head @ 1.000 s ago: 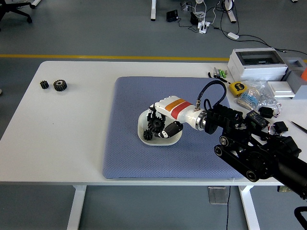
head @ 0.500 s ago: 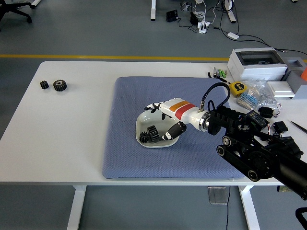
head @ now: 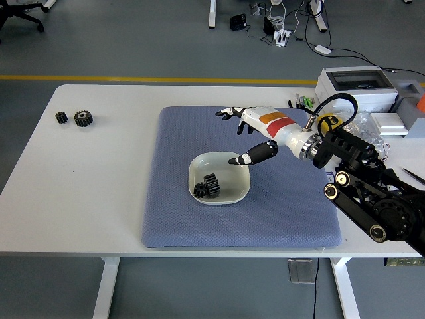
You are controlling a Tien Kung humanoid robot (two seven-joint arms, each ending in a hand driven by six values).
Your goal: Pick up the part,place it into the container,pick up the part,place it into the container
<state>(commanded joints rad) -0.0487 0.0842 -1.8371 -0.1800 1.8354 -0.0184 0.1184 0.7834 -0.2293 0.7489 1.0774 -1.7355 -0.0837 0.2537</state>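
Observation:
A white bowl (head: 232,196) sits on the blue mat (head: 179,212) and holds two black gears (head: 208,186), lying against its left side. My right hand (head: 244,129) hovers above and behind the bowl's right rim, fingers spread and holding nothing; its thumb (head: 255,155) points down toward the rim. Two more black gears, a small one (head: 61,117) and a larger one (head: 83,118), lie on the table at the far left. No left arm shows.
At the back right stand a white box (head: 355,90), a yellow tape measure (head: 326,122), a bag of small parts (head: 348,136) and some cables. My right arm's black forearm (head: 372,193) crosses the mat's right edge.
My right hand has let go of a gear in the bowl, opened, and lifted up and back to the right. The bowl now holds both gears.

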